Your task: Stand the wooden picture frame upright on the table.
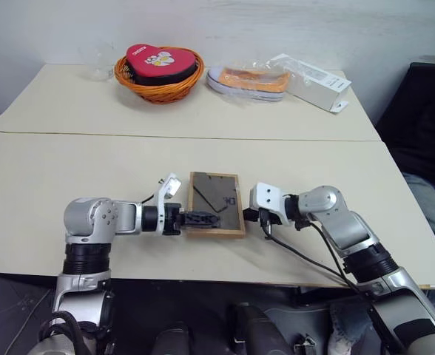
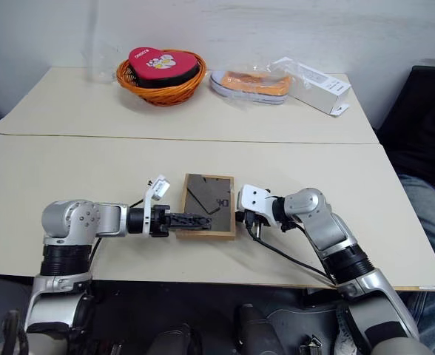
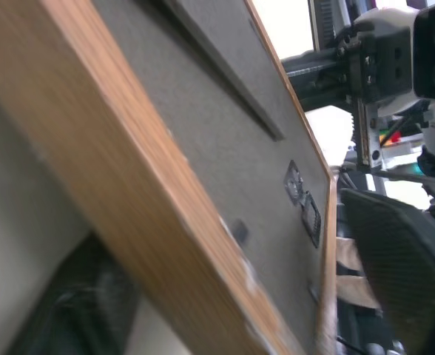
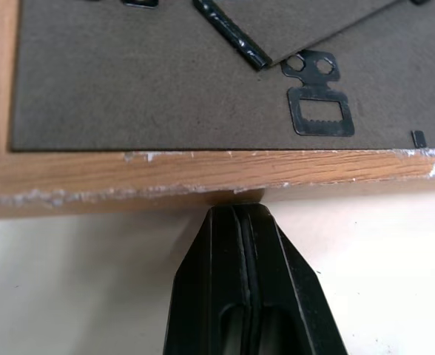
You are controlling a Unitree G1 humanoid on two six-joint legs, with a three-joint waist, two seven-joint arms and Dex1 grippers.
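Wooden picture frame (image 1: 216, 202) is held back side up above the worktop (image 1: 69, 170), over the near section, about midway between the left and right edges and close to the near edge. Grey back panel faces up; the easel stand (image 1: 210, 194) lies against the panel. In the right wrist view a metal hanger clip (image 4: 319, 103) sits on the panel near the frame's wooden edge, and that edge shows chipped white scuffs.

Left gripper (image 1: 201, 219) reaches in from the left over the frame's near-left corner. Its fingers (image 1: 206, 220) overlap the frame's near border; they stand well apart. In the left wrist view the frame's border and back panel run slantwise very close to the camera.

Right gripper (image 4: 241, 222) is at the frame's right edge. Its 2 fingers are pressed together with nothing between them, tips touching the wooden side of the frame.

Far section of the worktop, beyond the seam: an orange wicker basket (image 1: 158, 90) holding a red heart-shaped box (image 1: 155, 58), a shoe (image 1: 248, 80) in clear plastic, and a white box (image 1: 314, 83) near the far right corner.
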